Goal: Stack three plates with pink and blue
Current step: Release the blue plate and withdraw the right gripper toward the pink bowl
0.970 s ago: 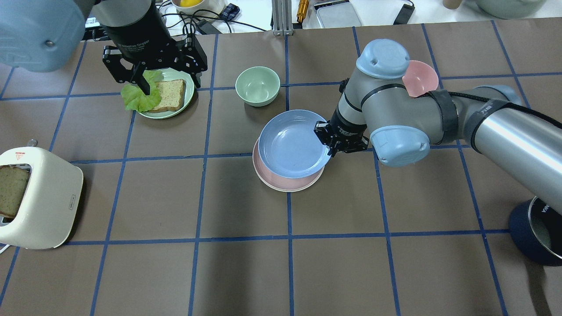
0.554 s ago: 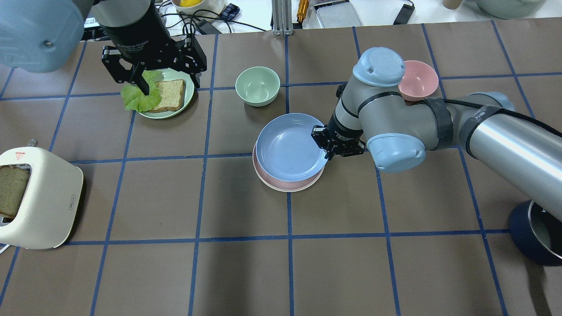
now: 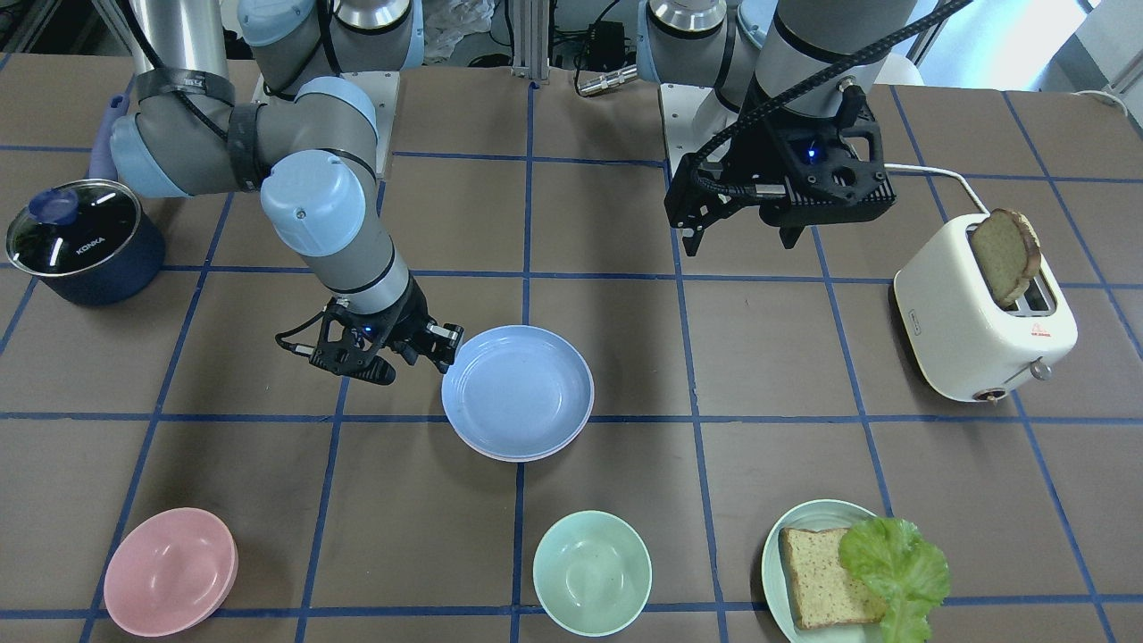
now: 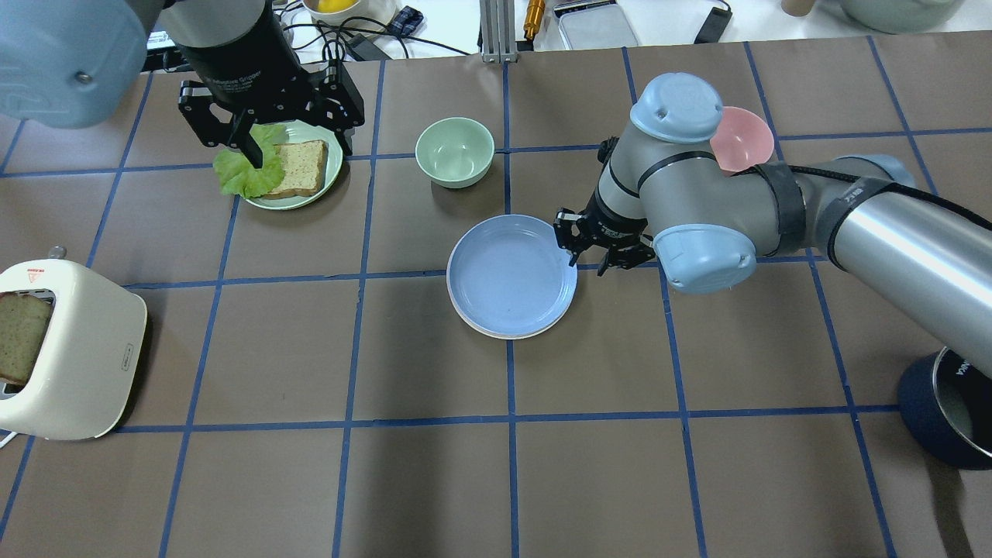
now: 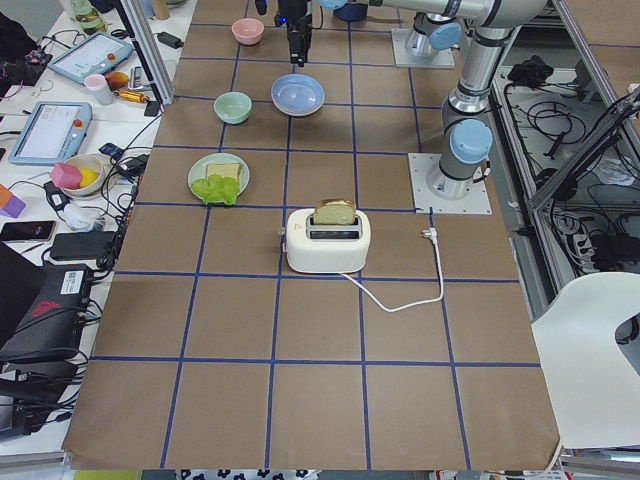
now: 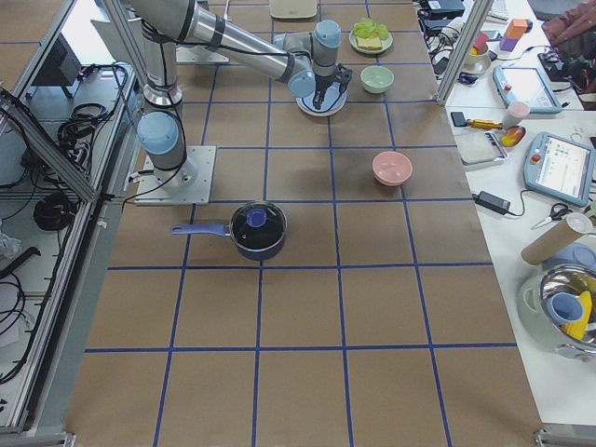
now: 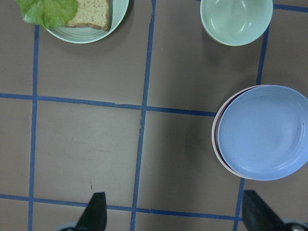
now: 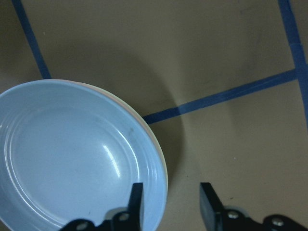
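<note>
Cream toaster point(image 4: 74, 349) sits far left on the tabletop point(image 4: 682, 480), with a bread slice point(image 4: 22, 337) standing in its slot. The left gripper point(image 7: 174, 215) hangs above bare table beside the green plate point(image 4: 333, 164) that carries bread point(image 4: 301, 167) and lettuce point(image 4: 244, 174). Its fingers are spread wide and hold nothing. The mint bowl point(image 4: 455, 151) comes next and stands alone. At centre the blue plate point(image 4: 511, 275) lies flat on the pink plate point(image 7: 214, 142), which shows only as a thin rim at one side. A paler edge sits lowest, too thin to tell what it is. The right gripper point(image 8: 172, 204) is low at the blue plate's right edge, fingers partly open, one over the rim and one outside it. They clamp nothing, and contact with the rim cannot be told. The pink bowl point(image 3: 170, 572) lies further right, half hidden in the overhead view. A dark blue lidded pot point(image 3: 80, 241) stands at far right.
</note>
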Motion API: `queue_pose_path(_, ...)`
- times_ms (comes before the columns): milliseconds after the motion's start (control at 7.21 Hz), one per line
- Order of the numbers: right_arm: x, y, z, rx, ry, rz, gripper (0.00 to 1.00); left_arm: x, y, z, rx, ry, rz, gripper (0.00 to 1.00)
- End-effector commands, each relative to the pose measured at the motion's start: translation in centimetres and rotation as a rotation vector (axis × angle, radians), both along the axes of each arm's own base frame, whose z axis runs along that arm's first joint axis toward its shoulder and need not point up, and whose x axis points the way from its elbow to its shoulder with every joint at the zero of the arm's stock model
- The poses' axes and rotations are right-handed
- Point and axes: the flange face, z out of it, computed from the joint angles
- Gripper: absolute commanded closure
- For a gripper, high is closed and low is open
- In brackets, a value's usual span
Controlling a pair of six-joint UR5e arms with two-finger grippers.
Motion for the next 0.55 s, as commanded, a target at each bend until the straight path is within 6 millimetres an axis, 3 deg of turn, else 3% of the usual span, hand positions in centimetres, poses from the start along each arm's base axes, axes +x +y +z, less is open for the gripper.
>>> queue_pose_path(0,-4.8,-3.5,4.0,-0.037,0.119,0.108,0.0,0.0,0.0,0.0,0.0,0.0,0.0,0.0)
queue_pose_path(416,-7.8,-6.2,14.6,0.0,0.266,0.229,0.0,0.0,0.0,0.0,0.002,0.0,0.0,0.0)
